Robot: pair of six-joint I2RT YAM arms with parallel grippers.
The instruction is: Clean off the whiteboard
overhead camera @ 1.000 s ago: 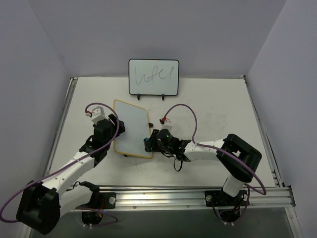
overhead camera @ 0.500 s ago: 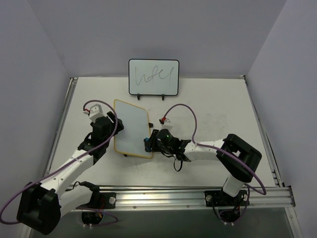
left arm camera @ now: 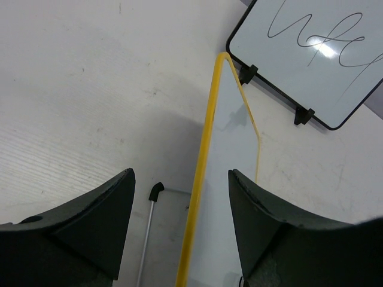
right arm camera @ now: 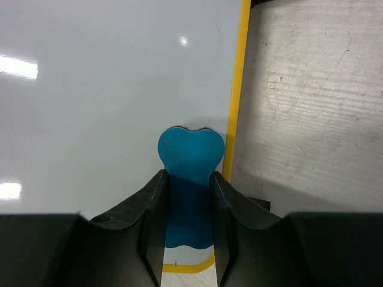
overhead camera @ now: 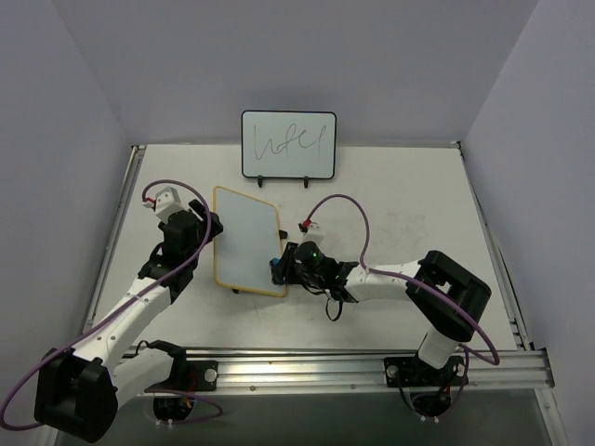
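Observation:
The whiteboard (overhead camera: 246, 240) with a yellow-tan frame sits mid-table, and its white face shows no writing. In the left wrist view I see its left frame edge (left arm camera: 203, 161) nearly edge-on, with a thin metal leg (left arm camera: 148, 233) under it. My left gripper (overhead camera: 210, 226) is open and empty just left of the board; the frame edge shows between its jaws (left arm camera: 179, 173), farther off. My right gripper (overhead camera: 277, 269) is shut on a blue eraser (right arm camera: 190, 156). The eraser rests on the board's face (right arm camera: 90, 107) near its lower right corner, beside the frame (right arm camera: 238, 101).
A black-framed whiteboard (overhead camera: 288, 144) with one scribble line stands upright at the back of the table; it also shows in the left wrist view (left arm camera: 311, 57). Grey walls enclose the table on three sides. A metal rail (overhead camera: 372, 364) runs along the near edge.
My left arm has drawn back to the left, away from the board's left edge. The right arm and eraser have not moved.

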